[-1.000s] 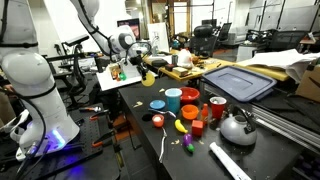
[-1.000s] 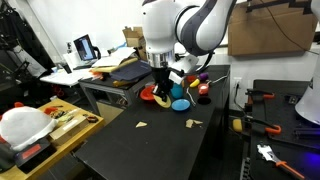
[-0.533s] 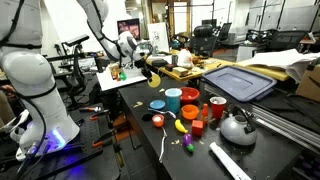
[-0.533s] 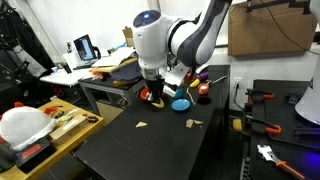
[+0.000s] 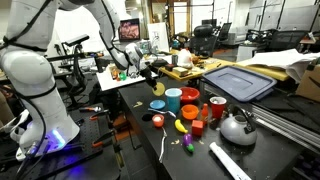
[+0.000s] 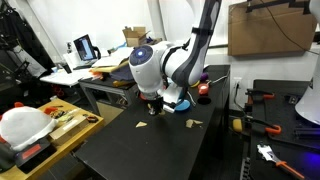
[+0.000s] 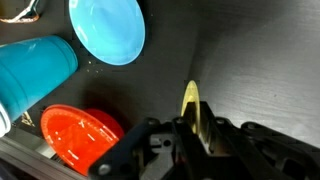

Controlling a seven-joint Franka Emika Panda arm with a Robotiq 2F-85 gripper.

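Gripper (image 7: 194,128) clenched on a thin yellow object (image 7: 190,100), which is pinched between both fingers just above the black table (image 7: 260,70). A second ago the arm held the gripper higher over the clear part of the table. Now it has folded down, and in an exterior view the gripper (image 6: 153,104) hangs low over the table, nearer the front edge, with the yellow object carried along. The dishes have not moved. Counted in the wrist view: one blue plate (image 7: 107,28), one teal cup (image 7: 35,70) and one orange bowl (image 7: 80,135), all left of the held object. Two tan scraps (image 6: 142,125) lie on the table near the gripper, apart from each other
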